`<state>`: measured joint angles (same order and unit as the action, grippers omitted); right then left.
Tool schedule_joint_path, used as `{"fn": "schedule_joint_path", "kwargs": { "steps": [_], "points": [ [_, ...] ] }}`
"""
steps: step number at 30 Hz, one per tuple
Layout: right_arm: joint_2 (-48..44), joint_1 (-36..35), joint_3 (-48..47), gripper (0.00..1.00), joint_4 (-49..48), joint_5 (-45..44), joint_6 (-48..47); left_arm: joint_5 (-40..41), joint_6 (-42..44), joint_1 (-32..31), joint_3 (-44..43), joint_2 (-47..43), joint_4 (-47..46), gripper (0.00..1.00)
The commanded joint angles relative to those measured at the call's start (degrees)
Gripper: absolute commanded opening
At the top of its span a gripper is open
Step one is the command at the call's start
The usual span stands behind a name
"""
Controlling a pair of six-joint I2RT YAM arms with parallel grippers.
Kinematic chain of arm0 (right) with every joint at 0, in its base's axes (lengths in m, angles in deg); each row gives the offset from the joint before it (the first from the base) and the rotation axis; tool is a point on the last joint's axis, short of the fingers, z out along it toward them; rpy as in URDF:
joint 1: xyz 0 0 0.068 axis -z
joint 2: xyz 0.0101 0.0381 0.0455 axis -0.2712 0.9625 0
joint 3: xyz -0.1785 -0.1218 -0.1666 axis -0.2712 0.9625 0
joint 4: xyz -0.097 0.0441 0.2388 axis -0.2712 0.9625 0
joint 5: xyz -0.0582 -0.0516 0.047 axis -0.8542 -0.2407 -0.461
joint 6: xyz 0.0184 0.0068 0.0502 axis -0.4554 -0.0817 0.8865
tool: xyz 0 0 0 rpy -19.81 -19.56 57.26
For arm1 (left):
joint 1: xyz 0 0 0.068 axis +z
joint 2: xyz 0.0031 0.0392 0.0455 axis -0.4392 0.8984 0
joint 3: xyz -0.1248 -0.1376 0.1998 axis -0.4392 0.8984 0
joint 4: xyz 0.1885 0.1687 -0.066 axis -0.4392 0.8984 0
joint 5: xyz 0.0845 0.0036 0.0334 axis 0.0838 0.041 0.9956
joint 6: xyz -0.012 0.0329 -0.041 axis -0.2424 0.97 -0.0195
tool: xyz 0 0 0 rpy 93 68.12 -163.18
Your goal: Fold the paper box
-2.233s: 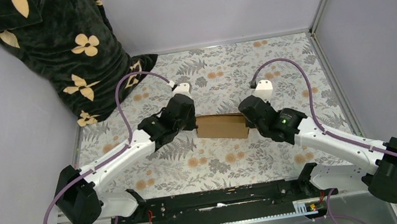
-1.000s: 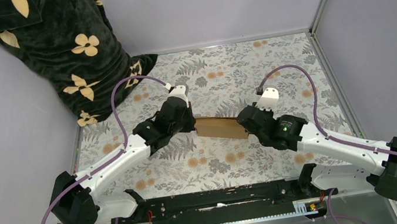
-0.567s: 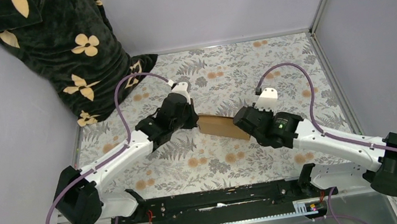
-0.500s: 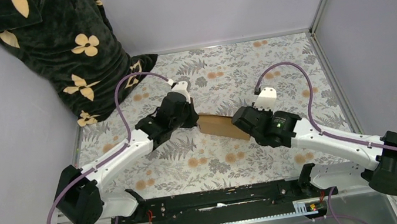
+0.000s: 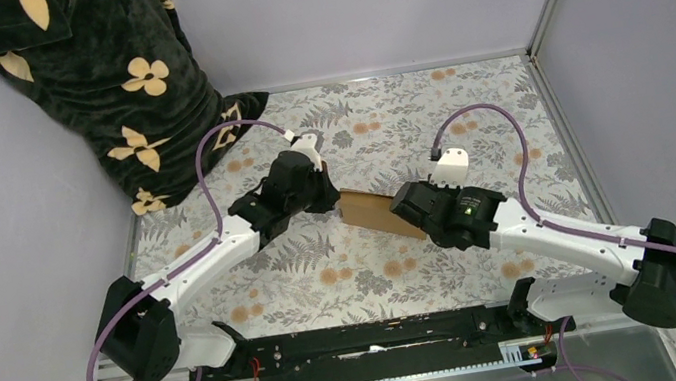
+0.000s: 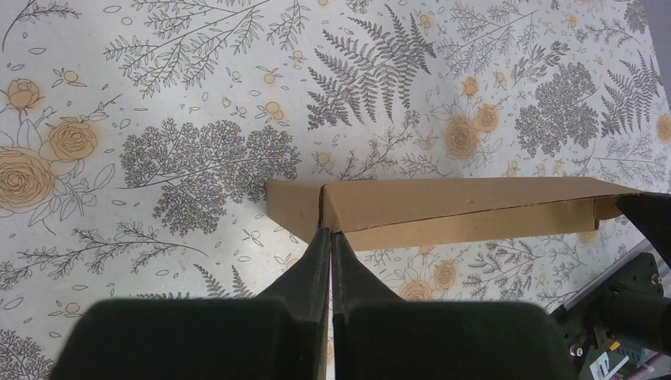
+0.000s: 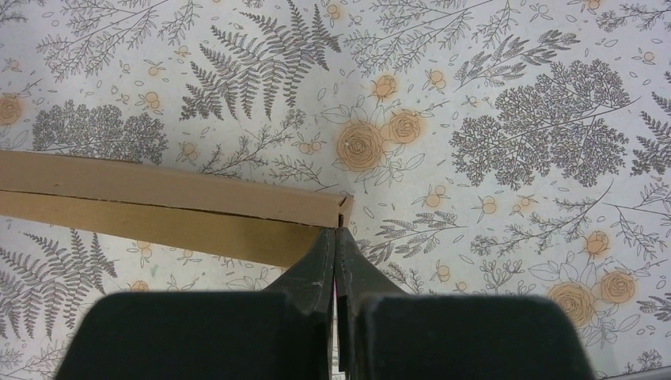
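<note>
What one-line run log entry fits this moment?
left gripper: shut on brown corrugated cardboard box | right gripper: shut on its other end

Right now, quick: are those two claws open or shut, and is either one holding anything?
Left gripper: closed, pinching one end of the paper box.
Right gripper: closed, pinching the box's other end at its corner.

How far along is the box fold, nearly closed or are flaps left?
Done: the paper box is no flat sheet; it reads as a shallow, long box. In hand: the left gripper and right gripper are each shut on an opposite end. Left: a dark seam along its long side looks not fully closed, so likely pressing that shut.
</note>
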<state>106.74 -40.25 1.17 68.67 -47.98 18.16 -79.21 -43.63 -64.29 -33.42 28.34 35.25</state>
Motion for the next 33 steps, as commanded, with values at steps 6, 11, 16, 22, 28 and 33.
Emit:
{"fn": "schedule_joint_path", "kwargs": {
  "steps": [6,11,16,22,28,33],
  "points": [
    [-1.88,0.0,3.54,0.0,16.34,2.55,-1.26,1.54,2.13,1.33,0.5,1.39,3.06,0.03],
    [-2.81,0.0,3.8,0.0,15.78,2.84,-1.56,1.81,2.22,1.32,0.34,1.39,3.27,0.03],
    [-4.49,0.0,4.19,0.0,15.24,2.66,-1.72,1.81,2.22,1.32,0.31,1.74,3.44,0.03],
    [0.1,0.01,3.45,0.0,16.31,2.27,-1.55,2.13,2.39,1.34,0.2,1.76,3.61,0.03],
    [2.17,-0.09,4.09,0.0,14.93,2.6,-2.0,2.11,2.39,1.34,0.12,1.83,3.63,0.03],
    [1.59,-0.09,3.73,0.0,14.76,2.38,-2.34,1.61,2.22,1.32,0.21,2.25,3.18,0.03]
  ]
}}
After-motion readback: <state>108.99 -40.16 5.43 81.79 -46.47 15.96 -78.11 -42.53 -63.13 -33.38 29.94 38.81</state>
